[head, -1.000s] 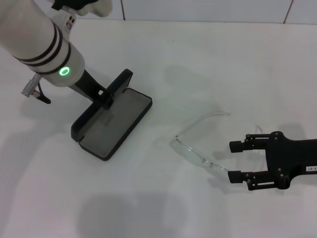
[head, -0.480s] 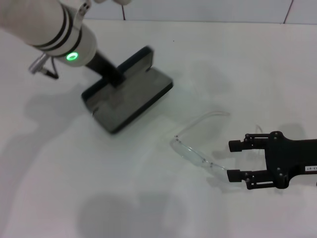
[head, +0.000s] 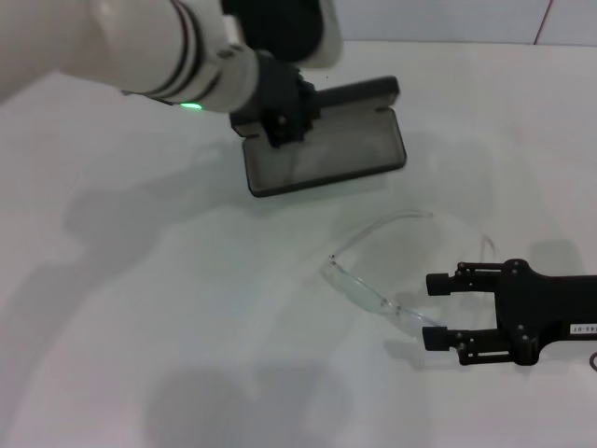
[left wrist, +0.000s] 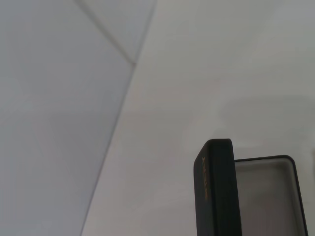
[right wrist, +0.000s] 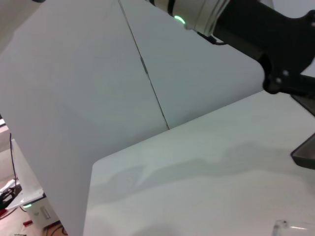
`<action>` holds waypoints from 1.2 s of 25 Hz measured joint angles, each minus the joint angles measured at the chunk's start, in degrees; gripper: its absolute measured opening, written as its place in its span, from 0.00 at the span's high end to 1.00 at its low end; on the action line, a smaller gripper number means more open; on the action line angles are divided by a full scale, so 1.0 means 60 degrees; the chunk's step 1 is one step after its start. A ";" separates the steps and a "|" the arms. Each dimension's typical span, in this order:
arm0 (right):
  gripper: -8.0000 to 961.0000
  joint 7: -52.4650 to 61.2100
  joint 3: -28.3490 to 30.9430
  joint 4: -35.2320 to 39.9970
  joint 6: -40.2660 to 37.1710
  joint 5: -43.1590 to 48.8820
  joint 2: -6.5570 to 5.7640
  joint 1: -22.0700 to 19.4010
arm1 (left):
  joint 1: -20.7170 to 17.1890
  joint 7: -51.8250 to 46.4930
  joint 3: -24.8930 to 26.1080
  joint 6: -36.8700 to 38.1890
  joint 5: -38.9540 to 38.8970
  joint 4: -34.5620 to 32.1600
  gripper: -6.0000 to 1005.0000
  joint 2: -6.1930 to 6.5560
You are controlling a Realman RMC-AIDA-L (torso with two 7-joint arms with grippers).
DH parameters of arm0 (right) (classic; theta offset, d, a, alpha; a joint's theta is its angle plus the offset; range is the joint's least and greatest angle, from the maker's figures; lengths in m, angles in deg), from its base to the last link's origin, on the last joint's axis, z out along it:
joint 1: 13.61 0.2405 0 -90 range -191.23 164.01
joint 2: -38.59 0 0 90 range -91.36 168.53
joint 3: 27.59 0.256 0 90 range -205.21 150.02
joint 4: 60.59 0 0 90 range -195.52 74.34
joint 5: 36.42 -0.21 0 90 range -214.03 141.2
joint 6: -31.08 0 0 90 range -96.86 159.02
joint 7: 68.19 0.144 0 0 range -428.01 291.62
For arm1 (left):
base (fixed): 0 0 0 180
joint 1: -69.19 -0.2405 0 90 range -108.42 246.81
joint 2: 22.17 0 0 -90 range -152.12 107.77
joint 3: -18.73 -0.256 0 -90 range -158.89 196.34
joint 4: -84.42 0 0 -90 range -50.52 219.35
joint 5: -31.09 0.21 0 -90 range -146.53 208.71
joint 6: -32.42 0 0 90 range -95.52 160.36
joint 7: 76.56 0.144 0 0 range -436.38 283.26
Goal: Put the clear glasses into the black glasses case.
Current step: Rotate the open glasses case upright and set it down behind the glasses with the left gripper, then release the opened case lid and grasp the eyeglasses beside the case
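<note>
Left gripper [head: 280, 126] grips the open black glasses case [head: 326, 154]; beside the clear glasses [head: 382, 271], right gripper [head: 434, 310] waits open, empty.

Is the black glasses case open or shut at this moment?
Open: the black glasses case shows its bare grey lining, lid raised behind it, nothing inside.

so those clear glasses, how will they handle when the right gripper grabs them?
The clear glasses look thin and rimless, so probably light and flexible. The smooth plastic may slip between the right gripper fingers. Their arms are spread flat on the table, so they could skid if nudged.
</note>
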State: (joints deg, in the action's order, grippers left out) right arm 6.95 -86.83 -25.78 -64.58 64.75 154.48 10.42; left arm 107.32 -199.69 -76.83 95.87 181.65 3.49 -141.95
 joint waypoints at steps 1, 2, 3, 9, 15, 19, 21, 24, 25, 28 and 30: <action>0.24 -0.0006 -0.0014 -0.0046 -0.0001 -0.0018 0.0002 0.0004 | 0.0074 0.0150 -0.0151 -0.0075 0.0005 0.0098 0.79 -0.0001; 0.24 -0.0015 -0.0022 -0.0092 -0.0004 -0.0047 0.0004 0.0010 | 0.0176 0.0215 -0.0251 -0.0125 0.0022 0.0250 0.79 -0.0002; 0.24 -0.0022 -0.0022 -0.0113 -0.0011 -0.0080 0.0003 0.0007 | 0.0176 0.0215 -0.0251 -0.0125 0.0022 0.0250 0.79 -0.0002; 0.24 -0.0029 0.0012 -0.0187 -0.0055 -0.0149 0.0006 -0.0026 | 0.0779 0.0086 -0.0410 -0.0418 0.0111 0.1349 0.79 -0.0024; 0.24 -0.0030 0.0028 -0.0241 -0.0050 -0.0149 0.0006 -0.0006 | 0.0834 0.0120 -0.0535 -0.0500 0.0105 0.1486 0.78 -0.0032; 0.24 -0.0029 0.0004 -0.0241 -0.0048 -0.0152 0.0006 0.0032 | 0.0814 0.0157 -0.0615 -0.0540 0.0062 0.1500 0.77 -0.0031; 0.24 -0.0029 0.0001 -0.0240 -0.0049 -0.0155 0.0006 0.0040 | 0.0769 0.0158 -0.0759 -0.0614 0.0138 0.1501 0.76 -0.0031; 0.24 -0.0029 0.0012 -0.0238 -0.0049 -0.0158 0.0005 0.0045 | 0.0666 0.0161 -0.0893 -0.0769 0.0206 0.1492 0.75 -0.0031; 0.24 -0.0029 0.0015 -0.0238 -0.0050 -0.0160 0.0006 0.0044 | 0.0630 0.0160 -0.0900 -0.0813 0.0211 0.1455 0.75 -0.0032; 0.24 -0.0029 0.0039 -0.0236 -0.0059 -0.0163 0.0006 0.0020 | 0.0450 0.0086 -0.0890 -0.0916 0.0159 0.1100 0.75 -0.0032; 0.24 -0.0030 0.0055 -0.0235 -0.0078 -0.0167 0.0006 -0.0008 | 0.0053 0.0081 -0.0837 -0.1096 -0.0115 0.0490 0.75 -0.0034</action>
State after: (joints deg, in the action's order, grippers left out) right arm 6.77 -86.50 -27.19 -65.05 63.75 154.51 10.38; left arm 107.64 -199.20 -81.85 89.29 180.96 6.43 -142.16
